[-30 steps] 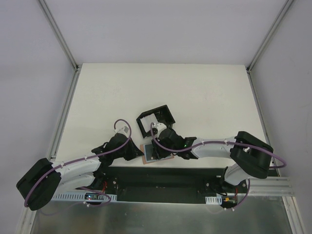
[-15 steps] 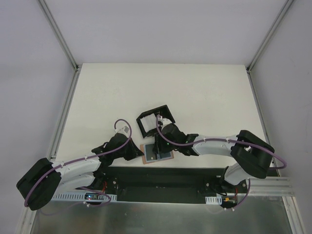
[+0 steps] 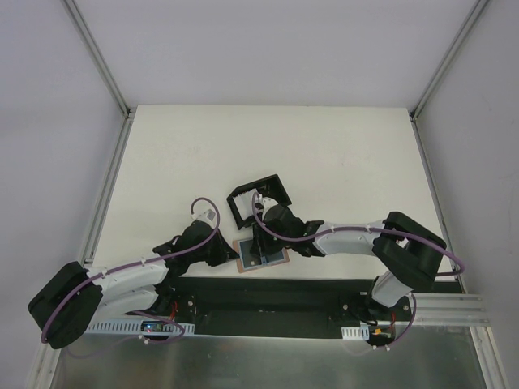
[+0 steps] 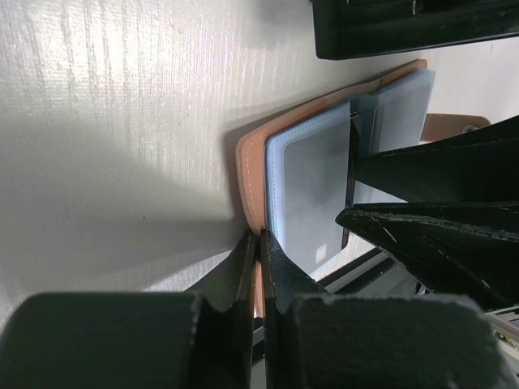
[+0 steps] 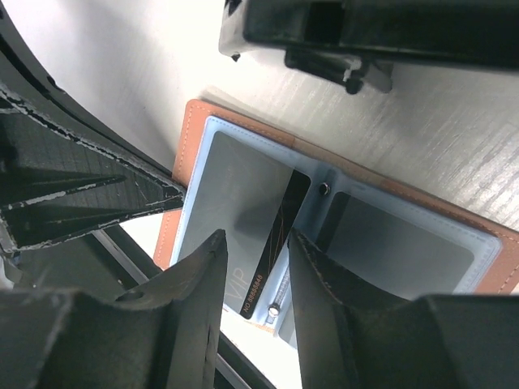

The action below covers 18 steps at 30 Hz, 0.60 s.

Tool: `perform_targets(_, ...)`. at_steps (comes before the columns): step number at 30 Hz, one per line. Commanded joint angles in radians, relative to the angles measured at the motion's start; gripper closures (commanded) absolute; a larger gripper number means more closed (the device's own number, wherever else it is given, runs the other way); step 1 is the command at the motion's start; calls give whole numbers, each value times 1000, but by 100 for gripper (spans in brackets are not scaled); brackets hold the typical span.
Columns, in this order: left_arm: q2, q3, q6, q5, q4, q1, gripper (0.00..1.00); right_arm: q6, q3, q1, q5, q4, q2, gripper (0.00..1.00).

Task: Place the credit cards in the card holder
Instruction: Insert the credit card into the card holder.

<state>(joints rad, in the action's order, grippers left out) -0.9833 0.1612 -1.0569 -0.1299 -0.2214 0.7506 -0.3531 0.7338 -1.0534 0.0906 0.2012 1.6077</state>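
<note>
The tan card holder (image 3: 259,256) lies open near the table's front edge, its light-blue sleeves facing up. My left gripper (image 3: 233,257) is shut on its tan left edge (image 4: 250,162), the jaws pinching the leather (image 4: 259,247). A grey credit card (image 5: 235,194) with a black stripe and "VIP" print lies in the left sleeve, its near end sticking out. Another grey card (image 5: 397,243) sits in the right sleeve. My right gripper (image 5: 255,255) hovers just above the striped card with its fingers apart, open and holding nothing. In the top view the right gripper (image 3: 261,240) covers the holder's middle.
A black box frame (image 3: 259,201) with white pieces stands just behind the card holder, close to the right wrist. It fills the top of the right wrist view (image 5: 365,32). The dark base rail (image 3: 268,292) runs right in front of the holder.
The right gripper has shifted slightly left and back over the card holder. The left gripper and the holder have stayed put.
</note>
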Motion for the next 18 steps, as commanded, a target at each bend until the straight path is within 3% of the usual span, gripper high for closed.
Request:
perform_targets(1, -26, 21, 40, -17, 51, -7, 100, 92, 10, -16, 92, 144, -2, 62)
perform_targets(9, -40, 37, 57, -19, 50, -8, 100, 169, 10, -30, 152, 173, -17, 71)
perform_targets(18, -29, 32, 57, -22, 54, -8, 100, 65, 42, -26, 6, 0, -20, 61)
